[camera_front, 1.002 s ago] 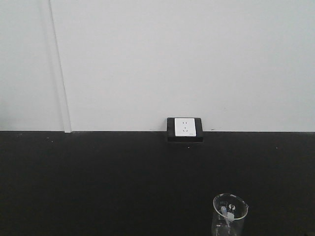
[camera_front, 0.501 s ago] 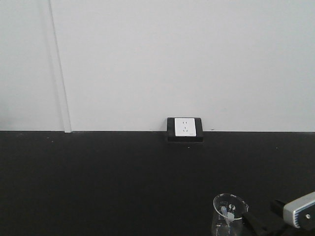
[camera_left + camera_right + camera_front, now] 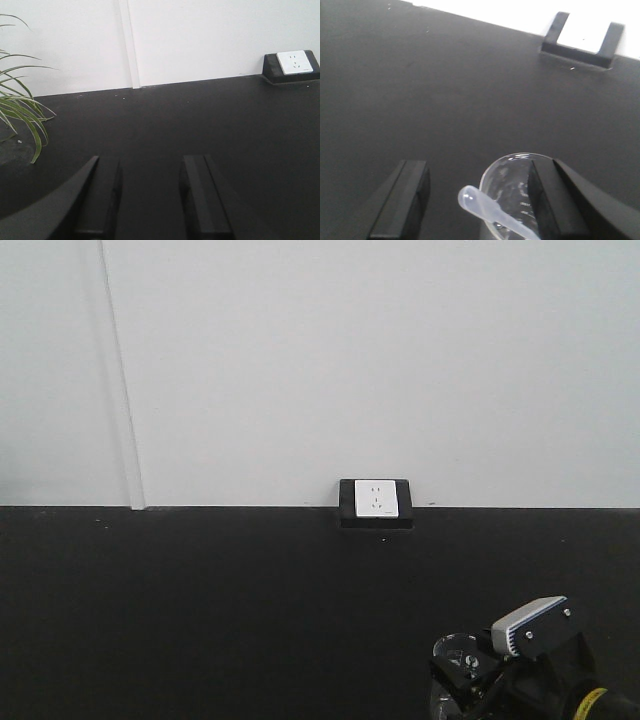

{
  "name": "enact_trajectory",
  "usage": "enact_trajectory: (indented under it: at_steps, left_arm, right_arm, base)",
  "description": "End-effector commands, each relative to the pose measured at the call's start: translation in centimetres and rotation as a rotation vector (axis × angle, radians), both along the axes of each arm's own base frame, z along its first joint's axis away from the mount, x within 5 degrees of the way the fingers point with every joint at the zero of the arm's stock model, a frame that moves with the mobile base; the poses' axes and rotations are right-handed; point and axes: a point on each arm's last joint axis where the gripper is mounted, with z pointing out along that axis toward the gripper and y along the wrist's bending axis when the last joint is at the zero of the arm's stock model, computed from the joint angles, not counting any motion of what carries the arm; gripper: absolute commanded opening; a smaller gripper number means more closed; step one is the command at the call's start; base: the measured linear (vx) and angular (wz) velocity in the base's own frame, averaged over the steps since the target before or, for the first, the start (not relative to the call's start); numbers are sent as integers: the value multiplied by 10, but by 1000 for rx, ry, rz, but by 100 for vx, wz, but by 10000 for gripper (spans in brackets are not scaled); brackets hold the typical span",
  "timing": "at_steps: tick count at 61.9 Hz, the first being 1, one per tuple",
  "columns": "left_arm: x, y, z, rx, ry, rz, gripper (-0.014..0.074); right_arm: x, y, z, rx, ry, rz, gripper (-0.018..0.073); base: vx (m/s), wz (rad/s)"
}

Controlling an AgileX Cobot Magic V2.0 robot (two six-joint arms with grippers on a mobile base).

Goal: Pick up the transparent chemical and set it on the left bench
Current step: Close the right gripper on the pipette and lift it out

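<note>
The transparent chemical, a clear glass beaker [image 3: 452, 652] with a pour spout, stands on the black counter at the lower right. In the right wrist view the beaker [image 3: 512, 177] holds a whitish plastic dropper [image 3: 485, 204]. My right gripper [image 3: 476, 170] is open, its jaws on either side of the beaker, and the right finger [image 3: 547, 200] is close against the glass. In the front view the right gripper [image 3: 480, 690] partly hides the beaker. My left gripper [image 3: 150, 160] is open and empty above the bare counter. The left bench with white bins is out of view.
A white wall socket in a black housing [image 3: 376, 500] sits at the foot of the white wall; it also shows in the left wrist view [image 3: 295, 62] and the right wrist view [image 3: 582, 37]. A potted plant's leaves [image 3: 20, 115] hang at the left.
My right gripper has come in from the lower right and moved left up to the beaker, now straddling it and covering part of it. The beaker has not moved.
</note>
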Motion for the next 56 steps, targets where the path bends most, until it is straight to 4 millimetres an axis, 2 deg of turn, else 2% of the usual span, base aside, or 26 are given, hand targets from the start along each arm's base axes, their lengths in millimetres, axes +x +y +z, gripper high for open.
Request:
enact_trajectory:
  at_steps: [1,17,40,47,56]
  left_arm:
    - [-1,0,3,-14,-81,-1,-3]
    - [-1,0,3,-14,-81,-1,-3]
    - [-1,0,3,-14,-81,-1,-3]
    - [-1,0,3,-14,-81,-1,-3]
    - [-1,0,3,-14,-81,-1,-3]
  right_arm:
    - [8,5,15,69,-94,38,492]
    - [11,7,4,76,-76,52,452]
    - [11,6,5,71,-87,48,162]
    - [12,5,6,85,-85,22,102]
    - [9,0,20,99,-107,-27,39]
  base:
    - [0,0]
    - [0,0]
    - [0,0]
    - [0,0]
    - [0,0]
